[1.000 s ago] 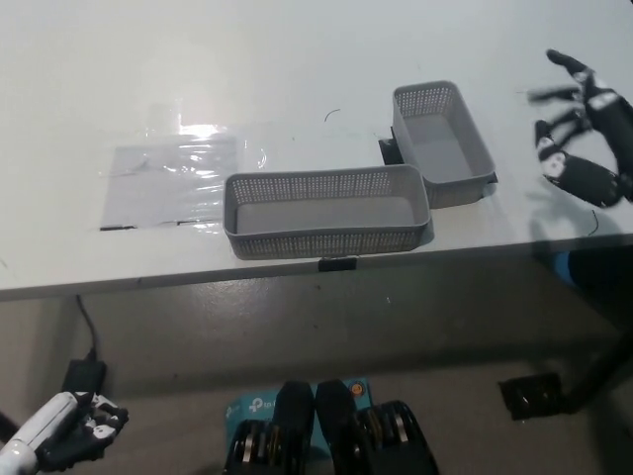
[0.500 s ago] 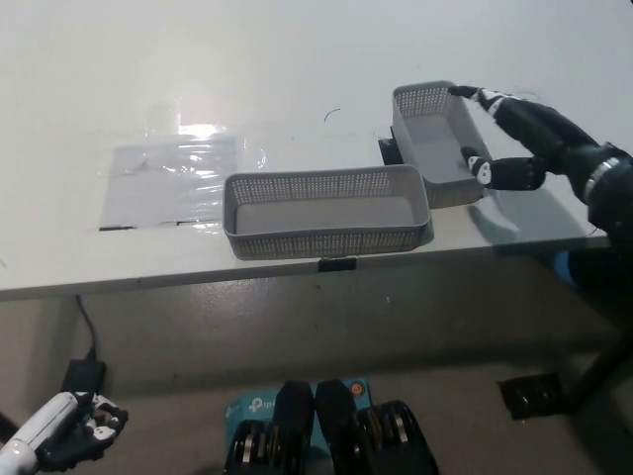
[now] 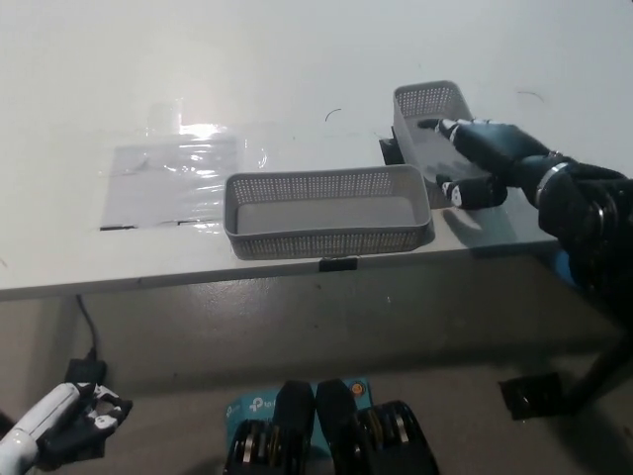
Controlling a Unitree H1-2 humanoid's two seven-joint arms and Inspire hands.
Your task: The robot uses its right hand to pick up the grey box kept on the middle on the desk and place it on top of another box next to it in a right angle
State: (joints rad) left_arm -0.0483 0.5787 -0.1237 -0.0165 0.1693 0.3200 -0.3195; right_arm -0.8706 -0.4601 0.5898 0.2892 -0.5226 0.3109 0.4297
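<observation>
Two grey boxes on the desk (image 3: 297,69): smaller box (image 3: 427,109) far right, longer box (image 3: 326,213) just beside it. Grasp stage, judging by black right robot hand (image 3: 473,163) wrapped over smaller box; firm hold unclear. Next: lift, turn crosswise, set atop longer box. White left robot hand (image 3: 69,421) resting low.

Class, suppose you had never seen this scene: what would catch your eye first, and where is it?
Most eyes go first to the black right hand reaching in from the right over the smaller grey basket on the white desk. Next comes the longer grey basket at the desk's front edge. The white left hand hangs low at the bottom left.
</observation>
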